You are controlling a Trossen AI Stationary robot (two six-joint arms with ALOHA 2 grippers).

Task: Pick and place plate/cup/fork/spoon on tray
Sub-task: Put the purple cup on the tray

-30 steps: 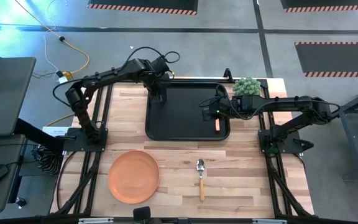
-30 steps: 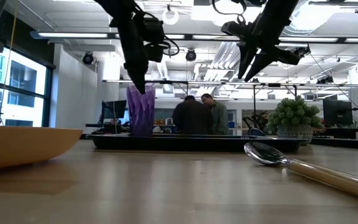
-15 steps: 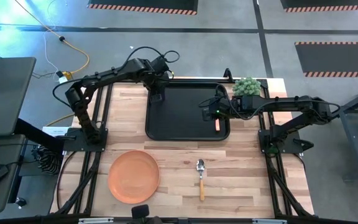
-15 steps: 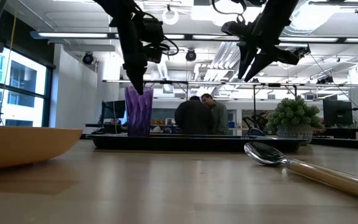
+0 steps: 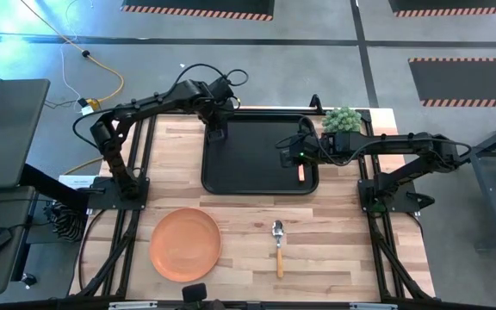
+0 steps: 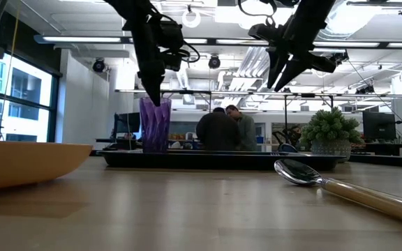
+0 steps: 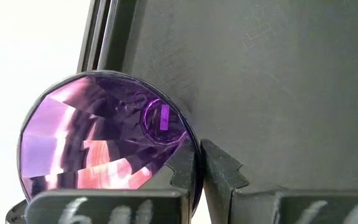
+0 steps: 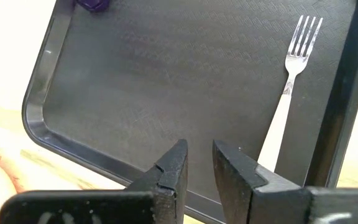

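The purple cup [image 6: 155,125] is upright over the far left corner of the black tray [image 5: 257,185], and my left gripper [image 6: 156,96] is shut on its rim from above. The fork [image 8: 291,81] lies flat in the tray along its right rim. My right gripper [image 8: 199,163] hovers above the tray's right part, open by a narrow gap and empty, with the fork off to its side. The orange plate [image 5: 185,244] and the spoon [image 5: 278,247] lie on the wooden table near its front edge. My left gripper pinches the cup's rim wall [image 7: 190,163], one finger inside the cup and one outside. The fingers come from above and point down. The cup is upright under them, its base behind the tray's rim [image 6: 187,159]; I cannot tell whether it rests on the tray floor.
A green bushy plant [image 5: 341,119] stands at the tray's far right corner, close to my right arm. People stand in the room beyond the table [image 6: 222,129]. Bare tray floor lies between cup and fork.
My left gripper has kept the cup almost still at the tray's far left corner; the cup has stayed upright.
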